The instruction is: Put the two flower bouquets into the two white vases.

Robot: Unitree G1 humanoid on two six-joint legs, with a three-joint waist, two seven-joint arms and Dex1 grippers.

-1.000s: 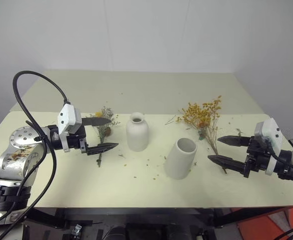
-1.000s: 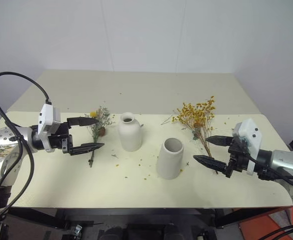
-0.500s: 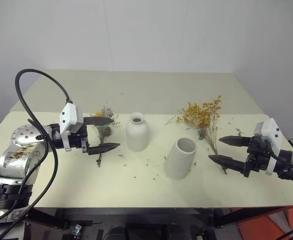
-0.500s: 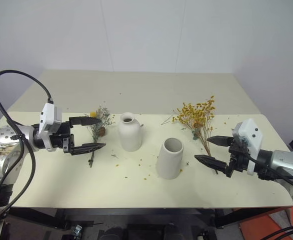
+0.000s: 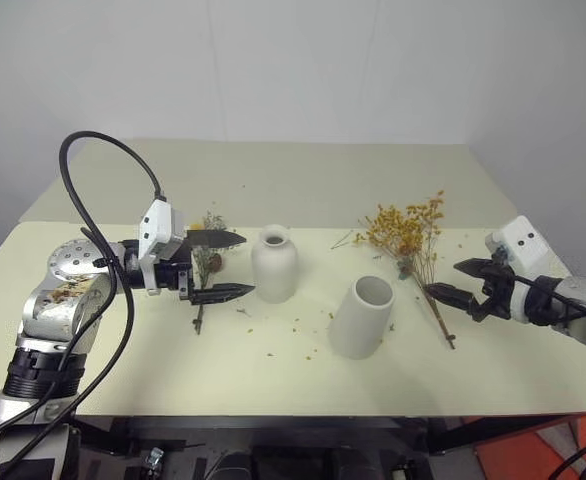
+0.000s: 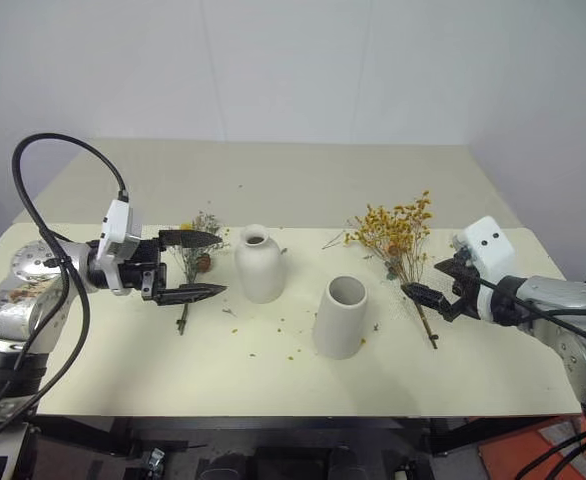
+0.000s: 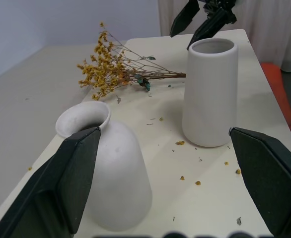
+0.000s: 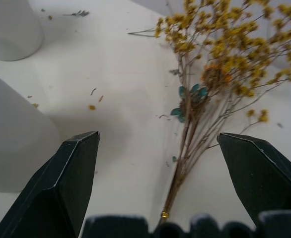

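Observation:
The small grey-green bouquet (image 5: 209,256) lies on the table left of the bottle-shaped white vase (image 5: 274,264). My left gripper (image 5: 247,265) is open, passing over that bouquet and pointing at the bottle vase (image 7: 110,178). The wide cylinder vase (image 5: 361,317) stands upright nearer the front. To its right lies the golden-yellow bouquet (image 5: 408,230), stems toward the front. My right gripper (image 5: 443,279) is open and tilted down over those stems (image 8: 185,144), which run between its fingers (image 8: 76,183). Neither gripper holds anything.
Dried flower crumbs (image 5: 298,325) are scattered around the vases. A black cable (image 5: 103,150) loops above my left arm. The table's front edge (image 5: 293,410) runs close below the cylinder vase, and its far half (image 5: 273,180) is bare.
My left gripper has slid right, closer to the bottle vase. The right gripper has moved toward the table's far side and slightly outward and tipped down over the yellow bouquet's stems. Both stay open.

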